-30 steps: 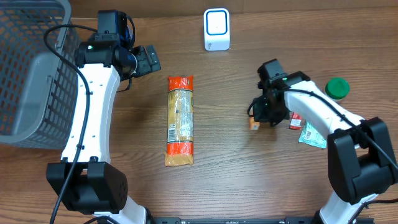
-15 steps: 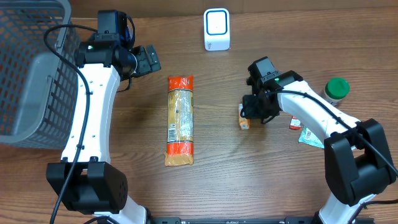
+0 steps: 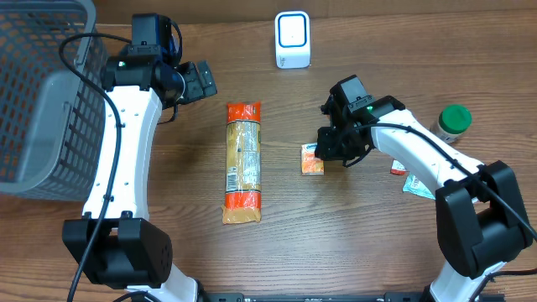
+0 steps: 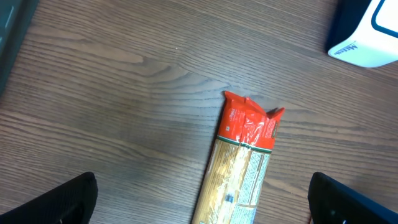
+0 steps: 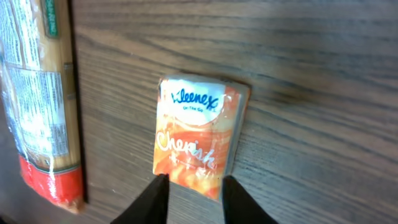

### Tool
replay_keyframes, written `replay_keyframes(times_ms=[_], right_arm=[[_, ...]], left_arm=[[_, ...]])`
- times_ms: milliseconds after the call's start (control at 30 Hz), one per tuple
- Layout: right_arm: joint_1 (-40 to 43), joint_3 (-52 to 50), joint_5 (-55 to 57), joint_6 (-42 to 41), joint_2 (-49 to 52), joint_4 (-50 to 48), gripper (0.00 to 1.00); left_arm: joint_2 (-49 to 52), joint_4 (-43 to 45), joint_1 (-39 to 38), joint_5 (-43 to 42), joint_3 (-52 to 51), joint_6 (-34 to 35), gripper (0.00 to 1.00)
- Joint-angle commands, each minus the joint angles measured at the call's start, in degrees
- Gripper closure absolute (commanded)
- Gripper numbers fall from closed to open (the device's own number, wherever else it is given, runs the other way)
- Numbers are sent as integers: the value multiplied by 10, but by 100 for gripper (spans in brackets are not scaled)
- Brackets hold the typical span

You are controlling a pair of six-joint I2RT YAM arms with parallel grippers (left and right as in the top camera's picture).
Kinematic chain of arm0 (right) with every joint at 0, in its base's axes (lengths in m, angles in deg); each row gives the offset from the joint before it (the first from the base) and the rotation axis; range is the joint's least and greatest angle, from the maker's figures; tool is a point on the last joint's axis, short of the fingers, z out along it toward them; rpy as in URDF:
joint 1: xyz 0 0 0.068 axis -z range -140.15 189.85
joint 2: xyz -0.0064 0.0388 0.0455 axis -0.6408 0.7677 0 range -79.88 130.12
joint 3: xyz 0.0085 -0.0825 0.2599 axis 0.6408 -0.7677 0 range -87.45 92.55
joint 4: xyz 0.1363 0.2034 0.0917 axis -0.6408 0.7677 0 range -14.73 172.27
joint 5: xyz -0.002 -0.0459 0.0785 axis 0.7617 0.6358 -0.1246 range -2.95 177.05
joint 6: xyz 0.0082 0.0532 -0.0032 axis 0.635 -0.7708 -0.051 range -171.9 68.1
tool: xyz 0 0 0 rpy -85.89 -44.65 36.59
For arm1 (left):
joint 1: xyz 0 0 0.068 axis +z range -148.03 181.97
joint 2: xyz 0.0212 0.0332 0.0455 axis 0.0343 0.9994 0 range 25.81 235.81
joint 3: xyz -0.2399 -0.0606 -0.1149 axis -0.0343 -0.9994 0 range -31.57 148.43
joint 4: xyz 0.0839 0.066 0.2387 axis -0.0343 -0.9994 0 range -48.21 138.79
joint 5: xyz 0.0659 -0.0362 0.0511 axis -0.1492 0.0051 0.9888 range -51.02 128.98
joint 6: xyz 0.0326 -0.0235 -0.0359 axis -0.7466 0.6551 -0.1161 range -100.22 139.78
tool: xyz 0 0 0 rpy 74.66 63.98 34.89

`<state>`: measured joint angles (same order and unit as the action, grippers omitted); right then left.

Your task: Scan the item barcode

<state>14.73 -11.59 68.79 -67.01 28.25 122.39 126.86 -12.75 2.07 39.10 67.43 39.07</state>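
Tabletop (image 3: 352, 235) bears the tissue pack (image 5: 196, 137) near the jaws of the right gripper (image 5: 194, 183), grip unclear; grasp squarely, then present it to the scanner (image 3: 293, 39).

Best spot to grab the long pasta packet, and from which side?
Grip the pasta packet at its middle, jaws across the narrow width, coming straight down from above. It lies flat on the table with both long edges free. The red crimped ends look thin and would probably let it droop.

Wooden worktop (image 3: 352, 243): pasta packet (image 3: 244, 164) flat in the middle, tissue pack (image 3: 313, 158) near it, white scanner (image 3: 293, 39) further back, green-lidded jar (image 3: 454, 120) well apart.
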Motion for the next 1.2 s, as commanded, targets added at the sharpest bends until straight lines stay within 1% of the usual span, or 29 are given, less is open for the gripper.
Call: replay_keyframes(times_ms=[0,167,267,433,567,667,933,1100,1167], right_arm=[[2,14,-7,1,-23,-3,66],[1,13,8,-4,-18,-2,67],[1,9,35,-30,-11,-7,67],[1,-18,36,-31,-7,-53,67],[1,-45,36,-34,-7,-76,71],[1,-64,36,-51,-7,-87,72],[1,-125,-1,-56,-7,-179,74],[1,-129,-1,-56,-7,-183,78],[1,-129,-1,-55,-7,-183,83]], left_arm=[[5,1,-1,5,2,-7,0],[5,1,-1,5,2,-7,0],[5,1,-1,5,2,-7,1],[5,1,-1,5,2,-7,1],[5,1,-1,5,2,-7,0],[5,1,-1,5,2,-7,0],[5,1,-1,5,2,-7,0],[5,1,-1,5,2,-7,0],[5,1,-1,5,2,-7,0]])
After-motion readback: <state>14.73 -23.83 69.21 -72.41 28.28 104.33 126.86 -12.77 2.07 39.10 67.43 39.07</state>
